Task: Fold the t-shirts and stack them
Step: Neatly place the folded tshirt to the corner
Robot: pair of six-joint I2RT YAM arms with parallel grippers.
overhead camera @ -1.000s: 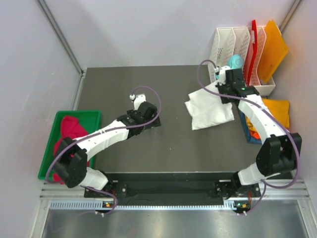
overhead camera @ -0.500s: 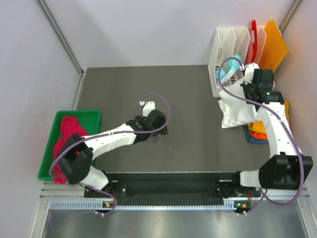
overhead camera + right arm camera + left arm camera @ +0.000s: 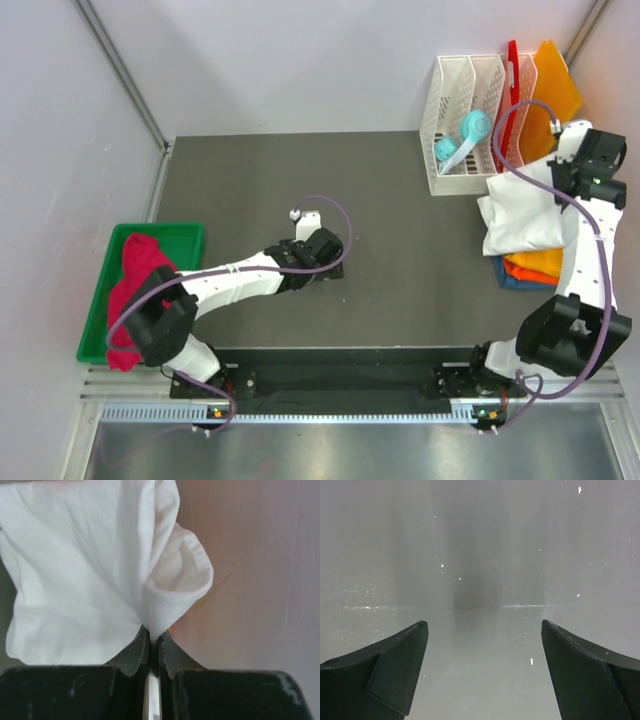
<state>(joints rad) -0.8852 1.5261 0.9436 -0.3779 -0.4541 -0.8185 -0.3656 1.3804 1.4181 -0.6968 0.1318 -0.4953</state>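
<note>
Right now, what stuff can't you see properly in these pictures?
- Top view: the orange t-shirt and blue t-shirt are mostly covered by the white t-shirt hanging over them.
- Top view: the left arm hides part of the crimson-pink t-shirt in the green bin.
- Right wrist view: the white t-shirt runs off the top edge.
- Left wrist view: only a blurred grey surface shows.

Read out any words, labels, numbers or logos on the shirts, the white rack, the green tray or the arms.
None can be read. The white t-shirt pinched in the right claw is plain; so are the orange and blue shirts, the white rack and the green tray. The left claw shows no marking.
</note>
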